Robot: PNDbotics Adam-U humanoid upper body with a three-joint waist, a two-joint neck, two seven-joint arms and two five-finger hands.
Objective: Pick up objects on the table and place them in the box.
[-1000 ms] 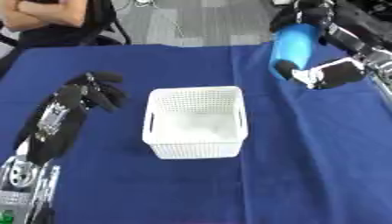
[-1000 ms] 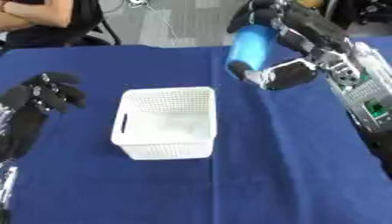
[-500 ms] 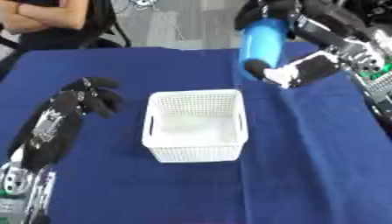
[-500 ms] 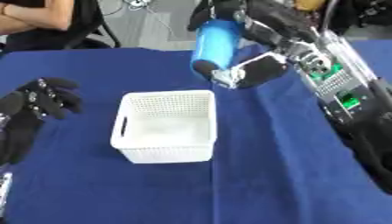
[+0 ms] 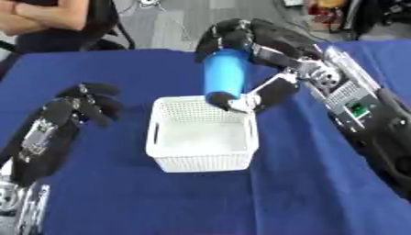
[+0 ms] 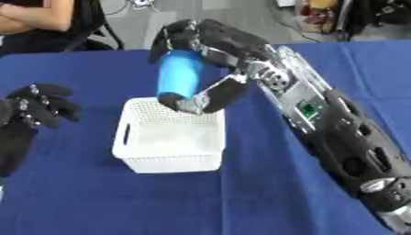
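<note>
Blue and cylindrical, the bottle (image 5: pixel 224 76) is hanging nearly upright in the robot's right hand (image 5: pixel 258 55), its dark lower end poised just over the far rim of the white perforated basket (image 5: pixel 202 161). It is not yet inside; the bottom is sitting above the basket's twelve-to-one o'clock edge, so I judge the placing step to be under way but unfinished. The right hand is grasping the bottle, fingers curled over its top and back while the thumb is pressing in from below near the base, which is probably why the bottle is staying steady with its length pointing down toward the opening. Holding it high like this is letting the base clear the rim before going in.

Reaching in from the three o'clock side, the right arm is crossing above the basket's far right corner, so any lowering will need to keep the forearm off that wall.

Inside, the basket is looking bare, a pale floor with nothing I can make out on it. It is resting on a dark blue tablecloth (image 5: pixel 305 193) that is covering the whole table.

Over at nine o'clock from the basket, the left hand (image 5: pixel 84 106) is lying idle, well apart from the basket, with its fingers loosely bent and gripping nothing. My guess is that it is simply keeping out of the way while the other arm works.
</note>
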